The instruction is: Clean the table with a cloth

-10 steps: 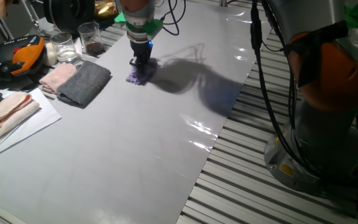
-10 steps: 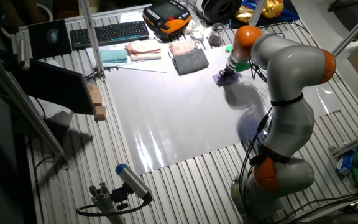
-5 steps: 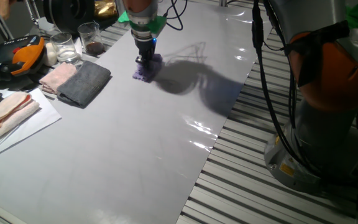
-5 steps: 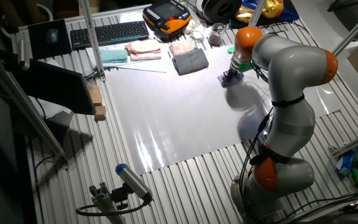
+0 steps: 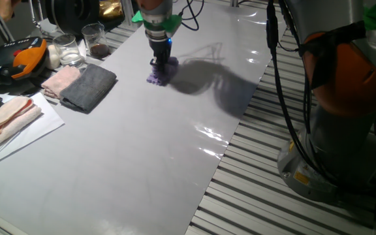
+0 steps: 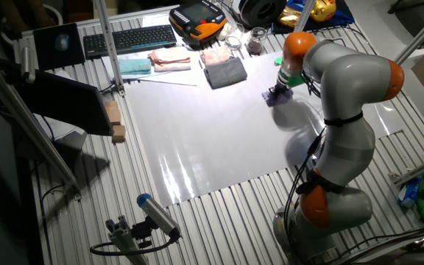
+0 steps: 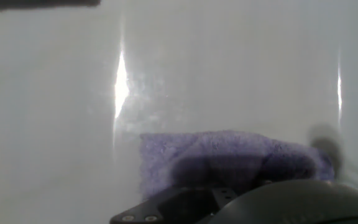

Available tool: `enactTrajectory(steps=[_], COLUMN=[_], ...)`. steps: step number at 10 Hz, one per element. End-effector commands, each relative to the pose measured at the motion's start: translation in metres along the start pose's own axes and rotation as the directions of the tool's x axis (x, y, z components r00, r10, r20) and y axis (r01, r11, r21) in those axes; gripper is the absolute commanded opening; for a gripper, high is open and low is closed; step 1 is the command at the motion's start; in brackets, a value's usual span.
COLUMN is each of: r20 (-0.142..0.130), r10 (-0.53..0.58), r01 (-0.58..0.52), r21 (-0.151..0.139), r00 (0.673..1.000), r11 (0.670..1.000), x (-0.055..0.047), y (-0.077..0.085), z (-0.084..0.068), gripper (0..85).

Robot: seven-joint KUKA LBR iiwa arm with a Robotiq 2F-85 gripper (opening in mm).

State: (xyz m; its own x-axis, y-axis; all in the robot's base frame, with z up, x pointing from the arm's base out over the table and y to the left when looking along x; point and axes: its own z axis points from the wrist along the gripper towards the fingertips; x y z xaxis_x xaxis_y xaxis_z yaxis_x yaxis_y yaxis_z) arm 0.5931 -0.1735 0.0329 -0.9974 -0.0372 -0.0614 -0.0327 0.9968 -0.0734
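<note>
Near the far table (image 5: pixel 142 150) edge, your gripper (image 5: pixel 162 65) pins the fuzzy lavender cloth (image 5: pixel 159 75) flat for wiping; whether it is clenched, you cannot tell.

It was a robotics lab: a robot arm (image 6: pixel 344 110) stood on a slatted metal table top, with a keyboard (image 6: pixel 129 38) at upper left and a camera (image 6: pixel 153 213) at lower left.

End effector (image 6: pixel 280 91) on cloth (image 6: pixel 275 98); table (image 6: pixel 197 140) beneath
</note>
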Motion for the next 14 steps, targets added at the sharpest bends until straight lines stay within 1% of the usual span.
enactTrajectory(steps=[1,2,3,4,6,8,9,10,12,13,14], r20=[-0.013,-0.018,-0.017,-0.002,0.023,0.039,0.04,0.038,0.04,0.043,0.04], r10=[0.021,0.038,0.052,0.069,0.078,0.078,0.08,0.083,0.08,0.081,0.083], r01=[-0.021,-0.038,-0.053,-0.069,-0.076,-0.075,-0.077,-0.079,-0.075,-0.075,-0.077], r21=[-0.015,-0.025,-0.034,-0.042,-0.066,-0.07,-0.078,-0.093,-0.119,-0.126,-0.131], r00=[1.0,0.999,0.998,0.998,0.997,0.996,0.996,0.996,0.996,0.996,0.996], r11=[1.0,0.999,0.998,0.997,0.995,0.995,0.994,0.993,0.99,0.989,0.988], x=[0.002,0.003,0.003,0.001,-0.008,-0.016,-0.02,-0.024,-0.032,-0.036,-0.04], y=[0.007,0.012,0.016,0.021,0.026,0.031,0.034,0.037,0.041,0.044,0.048], z=[-0.001,0.0,0.0,0.002,0.0,-0.005,-0.007,-0.006,-0.001,-0.002,-0.004], gripper=[0.0,0.0,0.0,0.0,0.0,0.0,0.0,0.0,0.0,0.0,0.0])
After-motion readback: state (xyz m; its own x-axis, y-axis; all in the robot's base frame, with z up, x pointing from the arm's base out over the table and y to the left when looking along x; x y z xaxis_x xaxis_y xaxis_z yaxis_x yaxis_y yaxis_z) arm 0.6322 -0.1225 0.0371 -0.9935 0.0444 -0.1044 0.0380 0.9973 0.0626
